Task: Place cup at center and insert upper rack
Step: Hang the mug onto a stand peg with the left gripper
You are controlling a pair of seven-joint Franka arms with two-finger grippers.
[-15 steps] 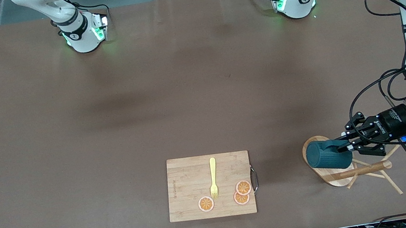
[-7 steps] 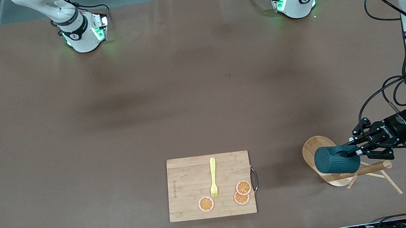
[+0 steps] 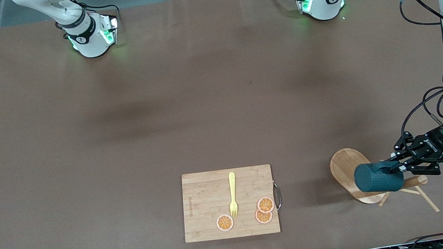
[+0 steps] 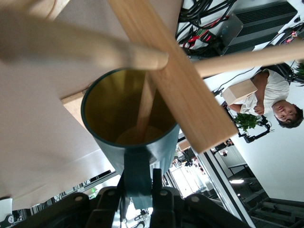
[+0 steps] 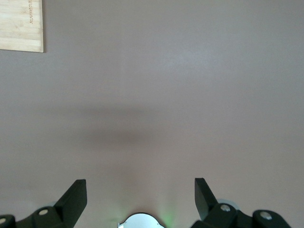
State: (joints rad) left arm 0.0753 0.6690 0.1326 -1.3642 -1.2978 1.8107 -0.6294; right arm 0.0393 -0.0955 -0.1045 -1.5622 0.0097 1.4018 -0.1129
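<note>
While the left end effector stays clamped on the cup handle, cup lies sideways over the upper rack — near the table's camera-side edge, left arm's end | peg inside cup mouth | right end effector apart, waiting

White glossy arm shells, black joint bands. Bases glow green, black cables plugged in. Left arm: loose black cables looped along forearm, black printed strap, silver wrist ring, black gripper with blue light. Right gripper black.
</note>
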